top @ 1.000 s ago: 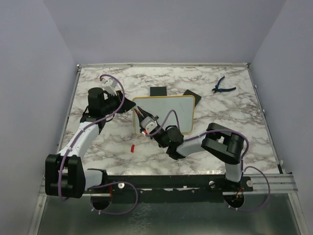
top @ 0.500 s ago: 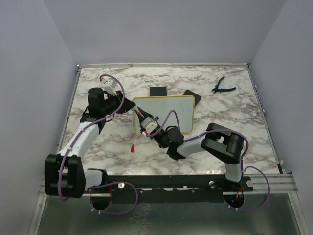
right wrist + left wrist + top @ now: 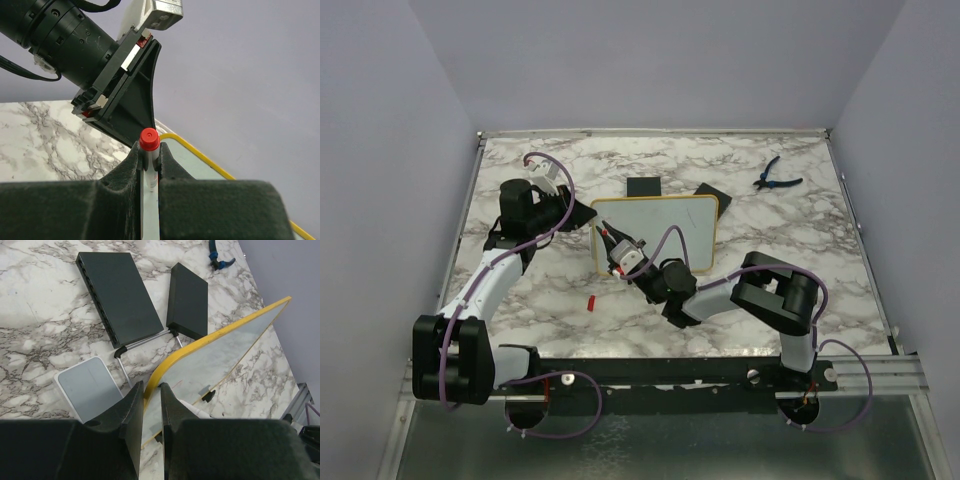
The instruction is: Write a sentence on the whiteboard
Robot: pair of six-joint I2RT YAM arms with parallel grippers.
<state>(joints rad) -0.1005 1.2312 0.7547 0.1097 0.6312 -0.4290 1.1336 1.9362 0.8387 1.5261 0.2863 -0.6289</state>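
Honestly, almost nothing has shifted over the last second: from the top camera my right hand (image 3: 613, 243) has crept a hair, if at all, and the whiteboard (image 3: 665, 228) sits where it was, mid-tabletop. That hand pinches a white marker (image 3: 150, 195), red end away from the board. My left hand (image 3: 151, 392) is clamped on the yellow frame at the left corner, holding the board at a tilt. I can't make out the sentence on the white face (too faint from here), so I judge the writing is barely under way. The marble tabletop (image 3: 800, 250) also carries blue pliers (image 3: 778, 178), 2 black blocks (image 3: 644, 187) behind the board and a small red cap (image 3: 590, 302). Plain lilac walls close 3 sides.
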